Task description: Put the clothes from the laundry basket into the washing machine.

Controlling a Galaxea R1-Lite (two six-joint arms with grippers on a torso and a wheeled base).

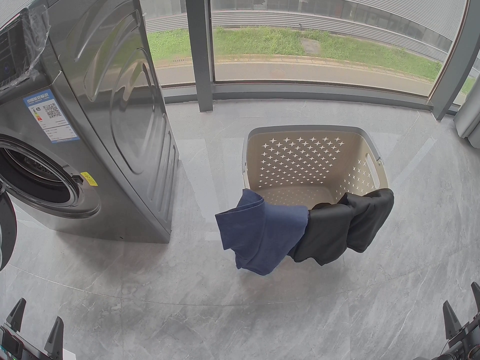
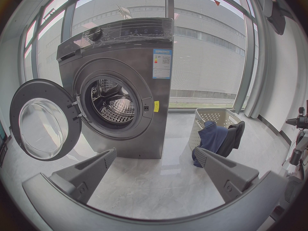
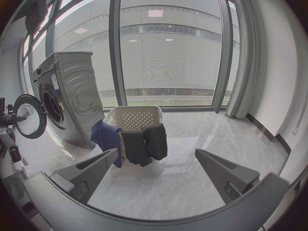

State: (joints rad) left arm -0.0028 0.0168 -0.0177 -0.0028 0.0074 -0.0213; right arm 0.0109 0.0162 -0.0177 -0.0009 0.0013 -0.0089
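You had left gripper (image 1: 39, 312) and right gripper (image 1: 460, 296) spread, empty. Over near rim of laundry basket (image 1: 310, 131) hung blue garment (image 1: 260, 233), black garment (image 1: 345, 226), row running 9-to-3. Black garment lay at 10 o'clock from nearer right gripper.

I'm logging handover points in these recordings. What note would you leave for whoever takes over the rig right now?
Left hand: open, empty, facing the washer.
Right hand: open, empty, facing the basket from a distance.
The basket stands on the floor to the right of the washer. A blue garment and black clothing hang over its near rim.
The washer door is open and the drum looks empty.
Done: nothing loaded.
Left: grasp each piece and put it in the drum.
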